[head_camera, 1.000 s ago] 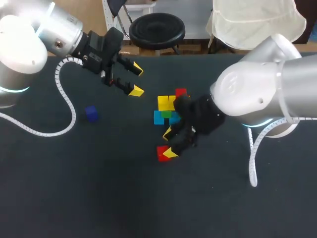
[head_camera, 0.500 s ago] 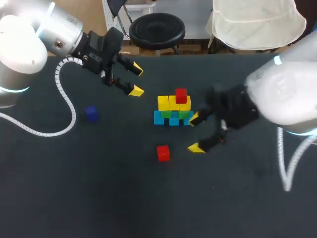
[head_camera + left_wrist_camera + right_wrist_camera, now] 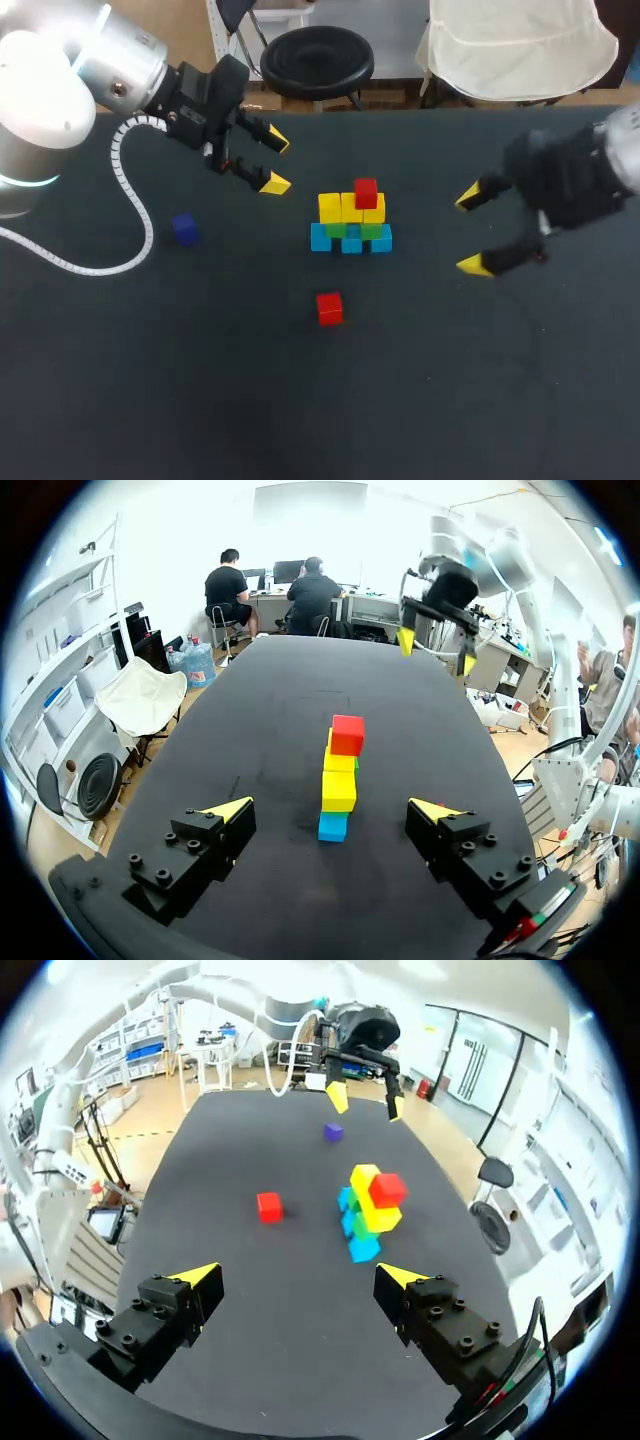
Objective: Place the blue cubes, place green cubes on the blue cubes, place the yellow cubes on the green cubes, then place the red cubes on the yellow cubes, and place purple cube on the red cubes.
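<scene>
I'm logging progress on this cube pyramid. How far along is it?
Done: the blue cubes form the base, with green cubes on them, yellow cubes above, and one red cube on top. In hand: nothing; the left gripper and right gripper are both open and empty. Left: the second red cube and the purple cube lie apart from the stack, not yet placed.

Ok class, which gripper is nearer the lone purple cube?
Left. The left gripper is close to the purple cube; the right gripper is far off, on the other side of the cube stack.
</scene>
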Action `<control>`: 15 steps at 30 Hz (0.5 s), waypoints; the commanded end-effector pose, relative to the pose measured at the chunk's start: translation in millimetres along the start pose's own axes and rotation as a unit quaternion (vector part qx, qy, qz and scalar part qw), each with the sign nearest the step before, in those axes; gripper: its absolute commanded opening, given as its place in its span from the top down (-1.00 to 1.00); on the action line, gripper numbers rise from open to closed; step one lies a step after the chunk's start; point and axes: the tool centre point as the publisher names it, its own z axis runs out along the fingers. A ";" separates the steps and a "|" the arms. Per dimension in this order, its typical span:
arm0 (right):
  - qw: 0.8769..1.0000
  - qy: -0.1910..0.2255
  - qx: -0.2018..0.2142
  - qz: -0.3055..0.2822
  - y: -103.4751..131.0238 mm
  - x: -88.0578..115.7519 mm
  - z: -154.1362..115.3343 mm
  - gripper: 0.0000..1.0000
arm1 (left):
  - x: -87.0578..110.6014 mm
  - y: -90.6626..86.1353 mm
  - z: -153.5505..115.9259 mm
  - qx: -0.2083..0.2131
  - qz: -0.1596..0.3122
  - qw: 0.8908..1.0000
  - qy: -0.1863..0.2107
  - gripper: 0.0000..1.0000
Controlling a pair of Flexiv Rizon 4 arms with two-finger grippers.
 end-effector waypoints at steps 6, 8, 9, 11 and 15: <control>0.995 0.005 -0.094 0.025 -36.8 23.0 -23.0 -1.00 | 0.5 1.1 0.3 0.001 0.001 1.000 -0.001 -1.00; 0.995 0.005 -0.094 0.025 -36.8 23.0 -23.0 -1.00 | 0.5 1.1 0.3 0.001 0.001 1.000 -0.001 -1.00; 0.995 0.005 -0.094 0.025 -36.8 23.0 -23.0 -1.00 | 0.5 1.1 0.3 0.001 0.001 1.000 -0.001 -1.00; 0.995 0.005 -0.094 0.025 -36.8 23.0 -23.0 -1.00 | 0.5 1.1 0.3 0.001 0.001 1.000 -0.001 -1.00; 0.995 0.005 -0.094 0.025 -36.8 23.0 -23.0 -1.00 | 0.5 1.1 0.3 0.001 0.001 1.000 -0.001 -1.00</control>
